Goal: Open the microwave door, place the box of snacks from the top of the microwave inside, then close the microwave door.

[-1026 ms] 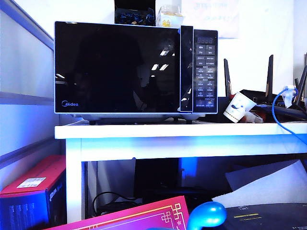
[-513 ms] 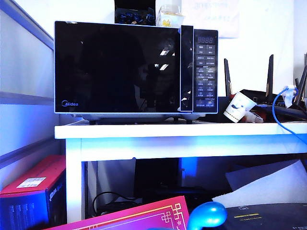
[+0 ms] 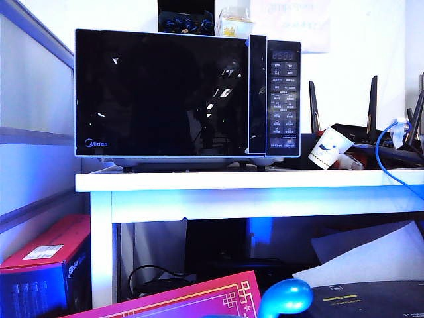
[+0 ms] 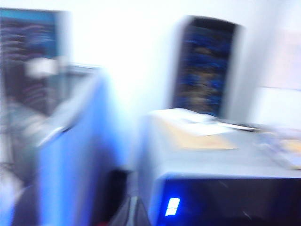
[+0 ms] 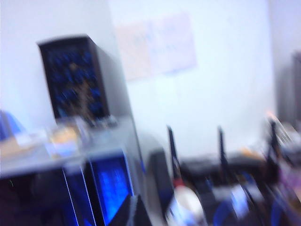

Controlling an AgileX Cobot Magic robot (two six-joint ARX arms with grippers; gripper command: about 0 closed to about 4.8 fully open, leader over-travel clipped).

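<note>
Approaching microwave door [image 3: 162, 93], shut; snack box [image 3: 234, 23] upper centre. Right gripper [image 5: 136, 214] jaws together, left gripper [image 4: 134, 214] shut too; I need handle strip [image 3: 258, 96].

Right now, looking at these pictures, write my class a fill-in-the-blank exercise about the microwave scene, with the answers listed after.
1. The microwave door is ____.
2. The box of snacks sits on ____ of the microwave.
3. The microwave stands on a ____ table.
4. To the right of the microwave, a white paper ____ lies tipped on the table.

Missing words: closed; top; white; cup
</note>
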